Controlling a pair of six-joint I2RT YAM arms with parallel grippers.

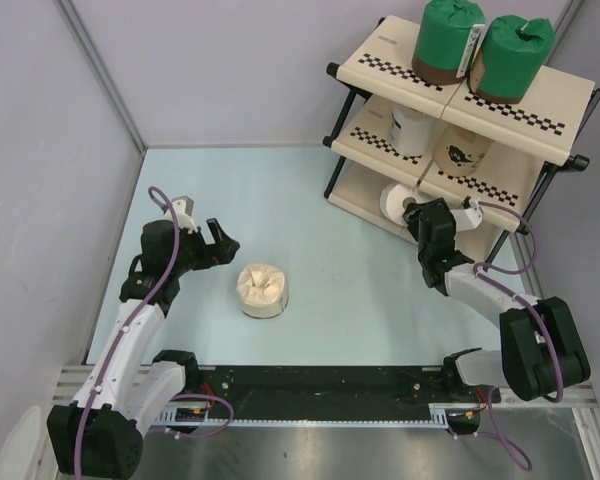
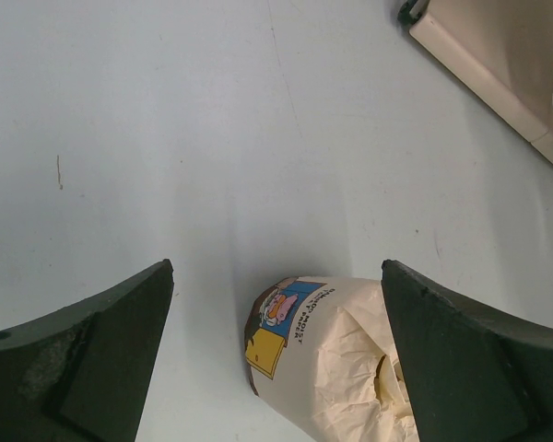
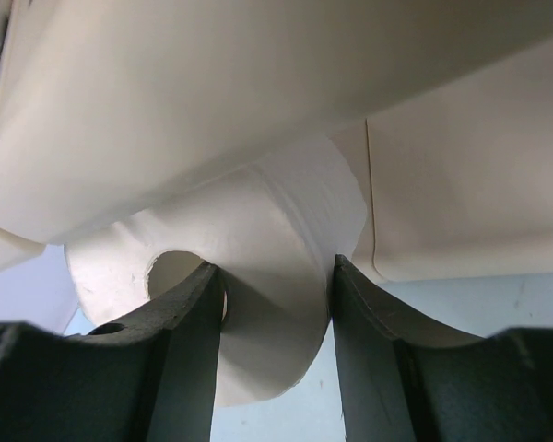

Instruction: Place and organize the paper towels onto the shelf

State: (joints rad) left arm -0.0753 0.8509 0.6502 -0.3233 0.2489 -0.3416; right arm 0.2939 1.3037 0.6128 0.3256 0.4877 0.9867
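Observation:
The shelf (image 1: 378,52) stands at the far right. Two green-wrapped rolls (image 1: 446,38) (image 1: 511,55) stand on its top tier. A white-wrapped roll (image 1: 412,130) and a tan-wrapped roll (image 1: 462,156) sit on the middle tier. My right gripper (image 1: 412,212) is shut on the bare white roll (image 1: 392,200) at the bottom tier's edge. In the right wrist view one finger is in its centre hole and the other outside the roll (image 3: 276,230). A cream-wrapped roll (image 1: 263,290) stands on the table. My left gripper (image 1: 220,246) is open just left of it, and the roll (image 2: 332,359) shows between its fingers.
The shelf's bottom panel (image 2: 498,64) shows at the top right of the left wrist view. In the right wrist view a beige shelf panel (image 3: 212,92) hangs close above the bare roll. Grey walls close in the table on the left and at the back.

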